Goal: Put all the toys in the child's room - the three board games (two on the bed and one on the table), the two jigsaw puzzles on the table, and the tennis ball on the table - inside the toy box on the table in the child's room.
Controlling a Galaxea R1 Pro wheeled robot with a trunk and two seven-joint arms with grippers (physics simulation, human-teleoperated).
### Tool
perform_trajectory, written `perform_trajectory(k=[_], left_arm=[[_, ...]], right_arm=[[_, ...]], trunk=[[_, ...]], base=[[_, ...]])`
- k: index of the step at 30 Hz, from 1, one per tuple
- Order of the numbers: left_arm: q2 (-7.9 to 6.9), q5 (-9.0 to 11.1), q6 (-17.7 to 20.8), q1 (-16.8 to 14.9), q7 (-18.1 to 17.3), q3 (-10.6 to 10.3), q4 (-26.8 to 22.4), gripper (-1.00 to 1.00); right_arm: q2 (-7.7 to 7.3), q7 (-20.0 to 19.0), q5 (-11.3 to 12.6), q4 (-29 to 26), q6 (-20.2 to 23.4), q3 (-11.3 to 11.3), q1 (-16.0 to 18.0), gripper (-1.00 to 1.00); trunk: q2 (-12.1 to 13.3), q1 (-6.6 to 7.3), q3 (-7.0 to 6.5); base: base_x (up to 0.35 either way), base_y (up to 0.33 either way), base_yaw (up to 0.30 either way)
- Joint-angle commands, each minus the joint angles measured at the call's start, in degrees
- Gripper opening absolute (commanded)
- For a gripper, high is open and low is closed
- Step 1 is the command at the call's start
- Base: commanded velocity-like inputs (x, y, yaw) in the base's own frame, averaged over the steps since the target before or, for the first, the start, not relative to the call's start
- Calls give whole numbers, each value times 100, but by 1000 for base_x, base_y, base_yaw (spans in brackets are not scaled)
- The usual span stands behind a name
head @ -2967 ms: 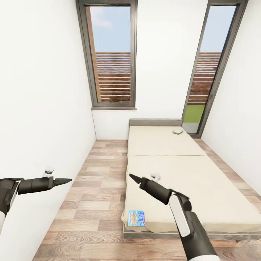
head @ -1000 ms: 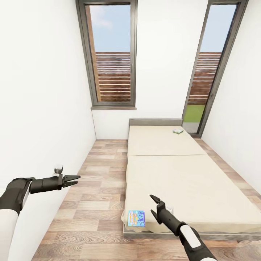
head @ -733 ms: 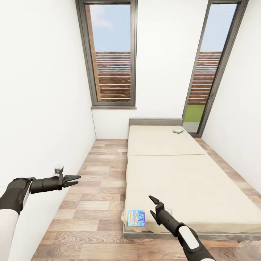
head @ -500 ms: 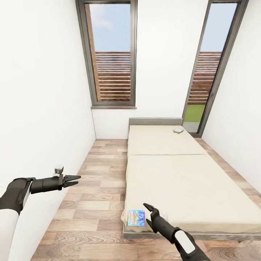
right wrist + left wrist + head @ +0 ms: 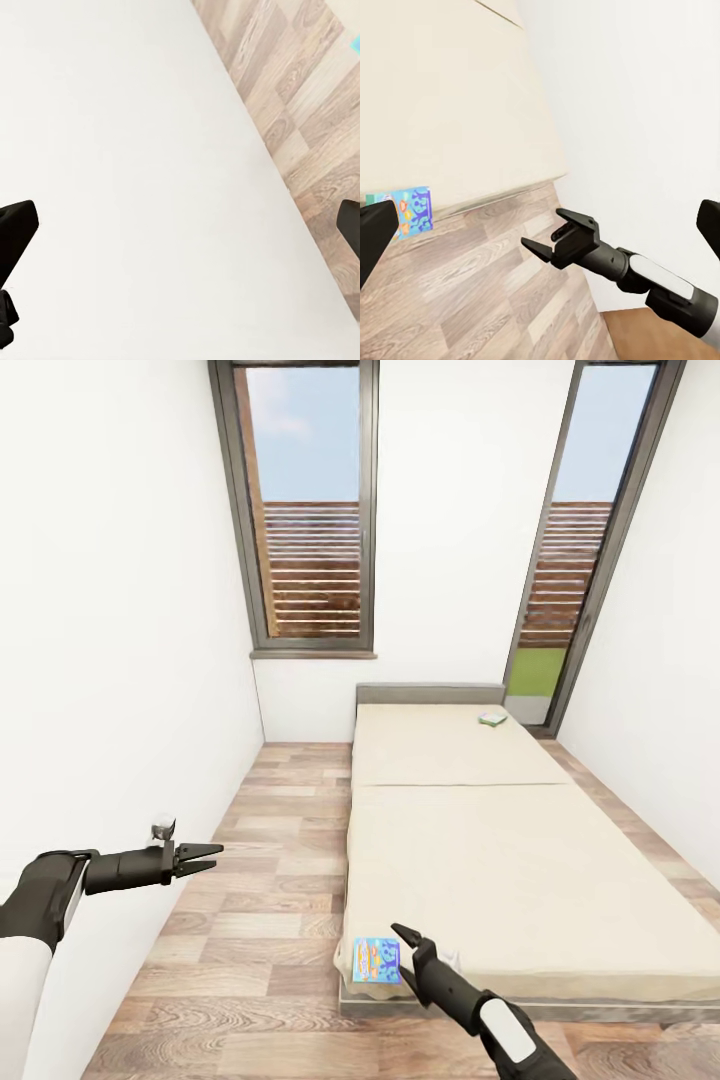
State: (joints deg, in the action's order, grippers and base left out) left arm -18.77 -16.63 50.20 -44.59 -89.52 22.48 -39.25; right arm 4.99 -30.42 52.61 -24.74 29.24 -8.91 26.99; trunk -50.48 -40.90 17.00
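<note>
A blue, brightly printed board game (image 5: 377,961) lies on the near left corner of the bed (image 5: 520,860). A second, green board game (image 5: 492,718) rests at the bed's far end near the headboard. My right gripper (image 5: 410,945) is open, low over the bed's near edge, just right of the blue game and not touching it. My left gripper (image 5: 205,856) is open over the floor beside the left wall. The left wrist view shows the blue game (image 5: 412,212) and the right gripper (image 5: 551,238). The table, toy box, puzzles and tennis ball are out of view.
The narrow room has a white wall (image 5: 110,660) close on the left and a strip of wooden floor (image 5: 280,840) between it and the bed. A window (image 5: 310,510) and a glass door (image 5: 590,550) stand at the far end.
My right arm has dropped and drawn back, from over the mattress to the bed's near left corner beside the blue game. Both grippers have opened. The left arm has shifted slightly right.
</note>
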Motion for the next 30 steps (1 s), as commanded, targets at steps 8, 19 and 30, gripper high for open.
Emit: perform_trajectory(k=[8, 19, 30], left_arm=[[4, -49, 64, -6, -48, 16, -4, 100], [15, -26, 67, -6, -48, 11, -4, 100], [15, -25, 68, -6, -48, 11, -4, 100]], right_arm=[[21, -124, 34, -26, 47, -40, 26, 100], [69, -121, 46, -30, 47, -36, 43, 100], [65, -60, 72, -22, 65, -32, 43, 100]], trunk=[[-328, -177, 152], [-769, -419, 349], [-1211, -660, 547]], base=[[0, 0, 0], [0, 0, 0], [0, 0, 0]])
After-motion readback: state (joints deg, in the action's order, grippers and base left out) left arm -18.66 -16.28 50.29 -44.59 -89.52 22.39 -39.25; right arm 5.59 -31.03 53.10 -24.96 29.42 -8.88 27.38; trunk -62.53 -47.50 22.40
